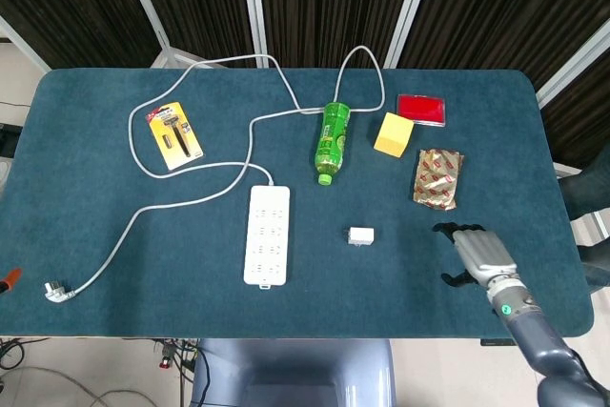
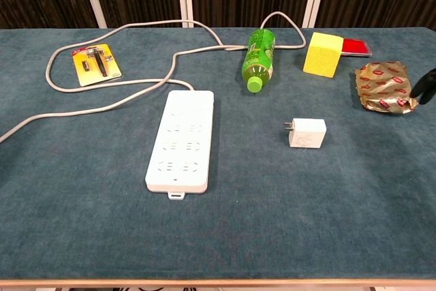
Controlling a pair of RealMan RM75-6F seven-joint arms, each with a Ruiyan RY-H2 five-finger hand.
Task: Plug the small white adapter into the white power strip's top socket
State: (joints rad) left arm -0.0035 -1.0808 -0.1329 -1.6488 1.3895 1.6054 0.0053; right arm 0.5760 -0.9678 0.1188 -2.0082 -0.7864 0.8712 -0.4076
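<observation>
White adapter (image 2: 306,133) (prongs left) — right of power strip (image 2: 181,140)

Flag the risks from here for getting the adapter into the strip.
1. The adapter lies flat, prongs sideways toward the power strip, so it probably needs reorienting in the right hand and may slip.
2. The strip lies loose on the cloth; pushing could slide it, and no left hand is in view to brace it.
</observation>
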